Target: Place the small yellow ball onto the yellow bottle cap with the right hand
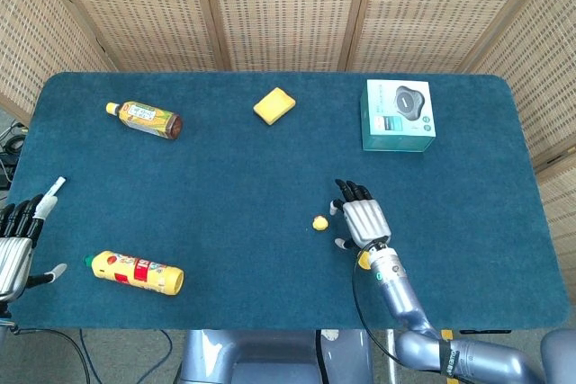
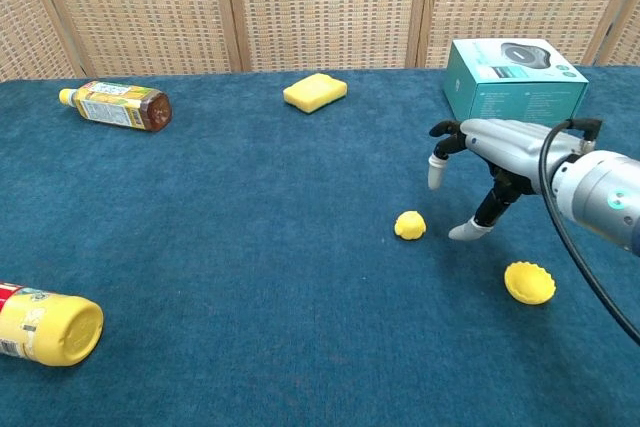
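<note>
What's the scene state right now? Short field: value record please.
ball: small yellow ball on the cloth, not held
cap: yellow bottle cap lying apart from the ball, nothing on it
right hand: right hand open, fingers spread, beside the ball
left hand: left hand open at table edge
task step: ball not yet grasped
</note>
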Robot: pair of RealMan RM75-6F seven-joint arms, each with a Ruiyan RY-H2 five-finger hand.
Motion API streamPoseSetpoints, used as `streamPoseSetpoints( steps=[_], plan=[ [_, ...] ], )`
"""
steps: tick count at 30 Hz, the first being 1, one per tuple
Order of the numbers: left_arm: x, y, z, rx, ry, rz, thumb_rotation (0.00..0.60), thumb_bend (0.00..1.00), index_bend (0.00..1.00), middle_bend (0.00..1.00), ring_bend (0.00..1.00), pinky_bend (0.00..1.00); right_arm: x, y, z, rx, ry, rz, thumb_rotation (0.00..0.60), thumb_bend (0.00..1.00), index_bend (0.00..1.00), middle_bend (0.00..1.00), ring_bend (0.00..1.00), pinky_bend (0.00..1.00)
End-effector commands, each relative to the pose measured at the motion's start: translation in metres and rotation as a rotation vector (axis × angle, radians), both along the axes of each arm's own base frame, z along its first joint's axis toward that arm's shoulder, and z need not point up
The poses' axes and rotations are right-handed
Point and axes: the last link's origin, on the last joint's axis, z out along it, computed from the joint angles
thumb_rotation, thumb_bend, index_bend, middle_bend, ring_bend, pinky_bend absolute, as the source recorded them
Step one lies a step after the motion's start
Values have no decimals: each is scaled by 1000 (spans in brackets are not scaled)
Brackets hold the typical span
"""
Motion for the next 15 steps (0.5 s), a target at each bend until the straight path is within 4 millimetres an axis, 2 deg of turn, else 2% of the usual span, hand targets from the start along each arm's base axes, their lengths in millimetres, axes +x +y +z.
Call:
streamPoseSetpoints(
  steps=[1,15],
  plan=[
    [0,0,0,-2,0,2,600,133,0,0,0,0,5,-3,-6,8,1,-4,600,30,408,42,0,103],
    [-2,2,-3,-27,-3,10,600,136,0,0,0,0,24,-11,-36,53,26,-9,600,48,417,44,0,108]
  ],
)
